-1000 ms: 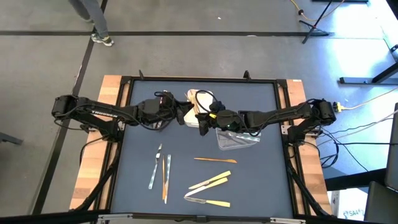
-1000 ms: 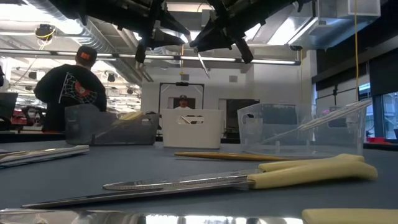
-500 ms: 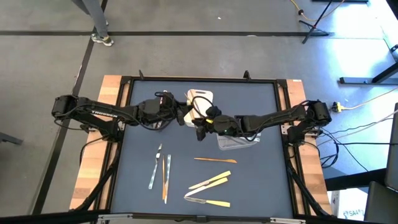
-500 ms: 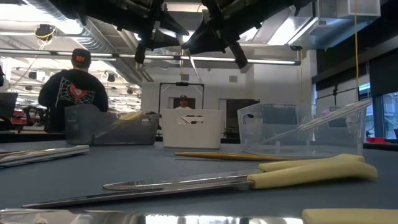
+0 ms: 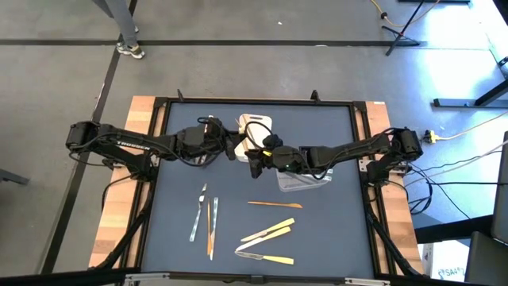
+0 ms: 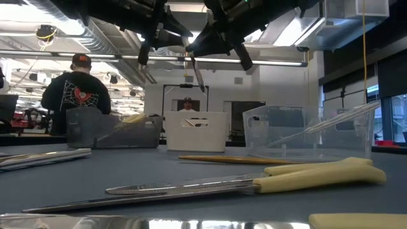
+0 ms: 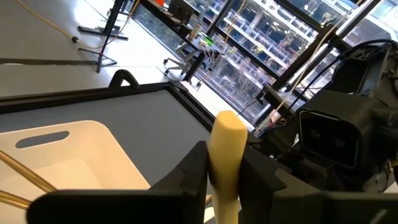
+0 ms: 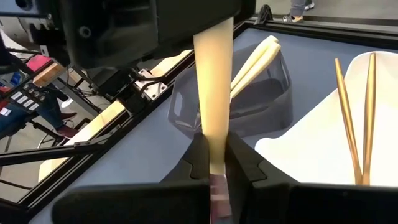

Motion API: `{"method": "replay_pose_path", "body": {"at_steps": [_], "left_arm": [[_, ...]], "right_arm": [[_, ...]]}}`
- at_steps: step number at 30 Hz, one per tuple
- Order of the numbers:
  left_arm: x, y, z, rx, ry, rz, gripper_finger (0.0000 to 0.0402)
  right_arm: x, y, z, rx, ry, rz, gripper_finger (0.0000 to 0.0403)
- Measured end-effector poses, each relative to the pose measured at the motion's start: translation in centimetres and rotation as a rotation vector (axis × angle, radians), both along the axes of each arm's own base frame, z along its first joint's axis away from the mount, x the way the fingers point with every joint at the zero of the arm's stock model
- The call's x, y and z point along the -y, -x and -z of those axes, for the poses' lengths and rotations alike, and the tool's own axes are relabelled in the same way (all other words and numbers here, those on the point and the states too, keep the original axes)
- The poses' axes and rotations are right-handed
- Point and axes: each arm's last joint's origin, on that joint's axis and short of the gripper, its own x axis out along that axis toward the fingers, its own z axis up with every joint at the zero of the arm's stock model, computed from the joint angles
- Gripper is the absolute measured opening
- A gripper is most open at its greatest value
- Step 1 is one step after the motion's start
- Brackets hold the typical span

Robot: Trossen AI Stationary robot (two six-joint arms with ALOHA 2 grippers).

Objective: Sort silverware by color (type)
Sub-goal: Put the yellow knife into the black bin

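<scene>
Pincer of the left arm (image 5: 232, 149) and pincer of the right arm (image 5: 255, 157) meet just beside the white tray (image 5: 255, 125), above the tabletop (image 5: 333, 230). Both are clamped on one pale yellow-handled knife (image 8: 213, 87). From the left wrist I see its handle standing up between my two fingers (image 7: 193, 171). The right wrist shows the right fingers (image 8: 198, 163) closed on the narrow end of that handle. Its blade (image 6: 198, 74) hangs slanted below them.

Inside the white tray lie two orange-brown pieces (image 8: 356, 118), side by side. In the dark tray (image 8: 277, 93), beside the white tray, lie two pale yellow handles (image 8: 256, 57). The clear tray (image 5: 305, 181) sits near the white tray on the right arm's side. One clear-looking piece (image 6: 331, 122) leans in it.

Well apart from the white tray, toward the opposite tabletop edge, I count loose silverware:
- Two silver-grey pieces (image 5: 196, 220).
- One orange-brown piece (image 5: 212, 228) just beside them, though it may be a pair.
- One orange-brown piece (image 5: 274, 204) lying crosswise.
- Two pale yellow-handled pieces (image 5: 268, 233) together.
- One more pale yellow-handled piece (image 5: 267, 257) farthest off.

Against a second ago, the right pincer has closed in toward the left one. The blade hangs lower and still leans the same way. The loose pieces have not shifted. The person (image 6: 75, 89) behind the tabletop has moved a little.
</scene>
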Motion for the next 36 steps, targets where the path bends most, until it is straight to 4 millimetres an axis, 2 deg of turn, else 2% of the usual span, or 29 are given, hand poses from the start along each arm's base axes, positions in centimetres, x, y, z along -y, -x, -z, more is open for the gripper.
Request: {"method": "replay_pose_path", "body": {"at_steps": [13,22,25,31,36], "left_arm": [[0.0,0.0,0.0,-0.007,-0.006,0.005,0.0049],[0.0,0.0,0.2,-0.024,-0.013,0.023,0.0048],[0.1,0.2,0.0,-0.017,-0.010,0.044,0.0049],[-0.8,1.3,-1.1,-0.003,0.007,0.139,0.0049],[-2.2,3.2,-1.8,-0.055,0.024,0.178,0.0050]], "right_arm": [[0.0,0.0,0.0,-0.003,-0.002,0.000,0.0016],[0.0,0.0,0.0,-0.003,0.000,0.000,0.0107],[-0.1,0.0,0.0,-0.014,0.010,-0.052,0.0125],[-0.4,0.6,-1.1,-0.024,0.054,-0.210,0.0127],[-0.4,1.7,-3.1,0.010,0.086,-0.261,0.0125]]}}
